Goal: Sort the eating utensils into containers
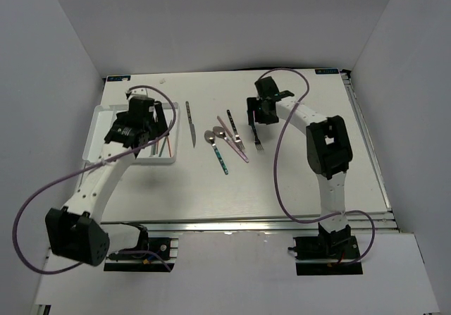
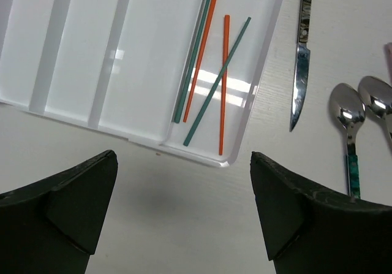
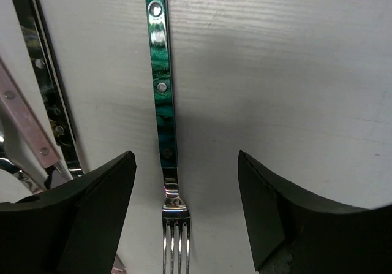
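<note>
Your right pincer (image 3: 184,191) is wide open and holds nothing. It hangs over the silver fork with the shiny green handle (image 3: 160,102), with one finger on each side of the handle. The fork lies flat on the white table (image 3: 294,72), near a dark shiny handle (image 3: 40,72) and a pink handle (image 3: 24,124). Go straight down so the green handle sits in the middle, then squeeze slowly. Keep your left finger off the dark handle, or you may bump it. Your left pincer (image 2: 184,213) is open and empty too, by the flat white plastic tray with long slots (image 2: 79,53), where thin red and green chopsticks (image 2: 223,114) lie in the end slot
</note>
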Motion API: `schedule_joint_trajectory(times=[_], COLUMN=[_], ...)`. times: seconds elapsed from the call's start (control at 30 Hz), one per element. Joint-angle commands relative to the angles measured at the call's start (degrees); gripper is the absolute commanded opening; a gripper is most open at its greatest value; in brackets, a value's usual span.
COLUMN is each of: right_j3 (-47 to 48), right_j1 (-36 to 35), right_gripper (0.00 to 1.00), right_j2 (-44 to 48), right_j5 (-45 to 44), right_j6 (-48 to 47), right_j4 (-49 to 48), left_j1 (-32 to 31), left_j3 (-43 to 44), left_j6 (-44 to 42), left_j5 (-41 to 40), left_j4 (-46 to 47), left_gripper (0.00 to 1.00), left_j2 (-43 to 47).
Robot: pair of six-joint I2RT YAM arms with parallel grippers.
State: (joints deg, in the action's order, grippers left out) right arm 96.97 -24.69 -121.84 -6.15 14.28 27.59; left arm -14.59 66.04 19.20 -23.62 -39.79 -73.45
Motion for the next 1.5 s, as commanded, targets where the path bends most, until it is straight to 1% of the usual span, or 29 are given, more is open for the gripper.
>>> schedule_joint_trajectory(times=[0.0,0.07,0.13,0.17,0.2,0.33,0.37,0.4,0.47,0.5,0.57,0.6,0.63,0.67,0.7,0.73,0.77,0.8,0.83,0.87,0.9,0.93,1.03,1.1,1.2,1.3,1.33,1.37,1.47], right_j3=[4.28,4.46,4.54,4.28,3.85,1.39,0.6,0.24,-0.37,-2.29,-5.98,-11.4,-14.58,-17.31,-21.95,-23.91,-25.85,-27.43,-29.62,-31.3,-31.31,-32.97,-34.3,-34.3,-32.82,-30.62,-30.44,-30.44,-30.35], right_j1=[-2.46,-3.0,-3.17,-3.26,-3.26,-3.17,-3.26,-3.26,-3.26,-3.26,-3.35,-3.52,-3.79,-4.83,-5.63,-6.33,-7.9,-8.79,-9.76,-11.77,-12.74,-13.54,-15.65,-16.97,-18.37,-19.78,-19.96,-20.05,-20.05], right_gripper=[0.72,0.72,0.66,0.62,0.53,0.37,0.31,0.15,0.0,0.0,0.0,0.0,0.0,0.0,0.0,0.0,0.0,0.0,0.0,0.0,0.0,0.0,0.0,0.0,0.0,0.0,0.0,0.0,0.0], right_j2=[-1.55,-2.96,-4.8,-5.42,-6.29,-7.44,-7.53,-7.27,-6.31,-3.43,1.41,7.96,11.68,15.11,21.41,24.25,28.72,30.42,32.0,34.45,35.61,36.75,40.01,41.5,41.86,41.25,41.25,41.25,41.25], right_j5=[-2.81,-3.34,-3.69,-3.95,-4.13,-4.92,-4.83,-4.4,-2.82,-2.12,0.96,2.62,6.03,8.07,8.7,10.7,12.46,14.31,16.5,16.7,16.44,16.87,19.76,19.95,22.5,22.94,22.68,22.59,22.59], right_j6=[-2.77,-2.68,-2.16,-1.89,-1.63,-1.28,-1.45,-1.71,-1.98,-1.72,-0.15,0.65,1.44,3.28,4.25,5.22,6.97,7.77,8.39,9.52,10.32,11.02,13.4,14.19,15.16,14.98,15.16,15.68,15.95], right_j4=[3.61,3.69,4.22,4.74,4.84,5.1,5.19,5.19,5.1,4.14,1.51,-2.68,-5.24,-7.53,-10.69,-12.29,-13.78,-15.19,-16.77,-17.74,-17.75,-19.58,-21.79,-22.93,-23.73,-23.2,-23.46,-23.81,-24.78], left_j1=[-0.09,0.0,0.0,-0.09,-0.09,0.0,0.0,0.0,-0.09,-0.09,0.0,-0.44,-0.79,-1.4,-2.8,-3.6,-5.61,-6.84,-7.99,-10.35,-11.42,-12.21,-13.88,-14.5,-15.12,-15.29,-15.29,-15.29,-15.21], left_j3=[-5.65,-8.54,-9.96,-10.49,-11.28,-11.37,-11.29,-11.55,-12.07,-12.6,-14.0,-14.79,-16.54,-16.99,-17.35,-17.7,-17.61,-17.35,-16.74,-14.47,-13.14,-11.91,-10.67,-10.32,-10.4,-10.41,-9.8,-9.62,-8.39], left_j6=[0.31,0.92,1.89,2.07,2.42,4.09,4.35,4.79,6.46,7.59,11.98,14.09,18.89,21.03,23.05,26.73,28.16,29.56,30.62,30.46,30.37,30.37,31.95,32.48,32.57,32.3,31.95,31.69,30.11], left_j5=[3.84,5.42,6.99,7.88,8.84,14.64,18.22,20.43,25.43,30.25,36.07,41.14,42.5,43.03,43.04,42.78,42.34,41.64,38.94,34.82,34.78,31.21,30.12,30.21,30.12,30.56,30.39,30.21,29.07], left_j4=[2.7,3.14,3.58,3.75,4.02,5.24,5.77,6.56,10.07,11.56,18.93,22.53,29.52,32.38,35.02,39.48,42.31,43.99,44.44,41.66,41.64,38.42,38.99,39.09,39.08,39.18,37.78,37.25,34.61], left_gripper=[0.98,0.98,0.98,0.98,0.98,0.98,0.98,0.98,0.98,0.98,0.98,0.98,0.98,0.98,0.98,0.98,0.98,0.98,0.98,0.98,0.98,0.98,0.96,0.94,0.85,0.48,0.37,0.19,0.07], left_j2=[5.4,7.78,10.42,11.13,11.83,13.24,13.33,13.25,13.07,12.9,12.89,13.15,13.33,13.42,13.16,12.72,12.11,10.19,8.95,6.42,6.39,4.04,1.21,0.42,-0.38,-0.9,-1.17,-1.43,-2.22])
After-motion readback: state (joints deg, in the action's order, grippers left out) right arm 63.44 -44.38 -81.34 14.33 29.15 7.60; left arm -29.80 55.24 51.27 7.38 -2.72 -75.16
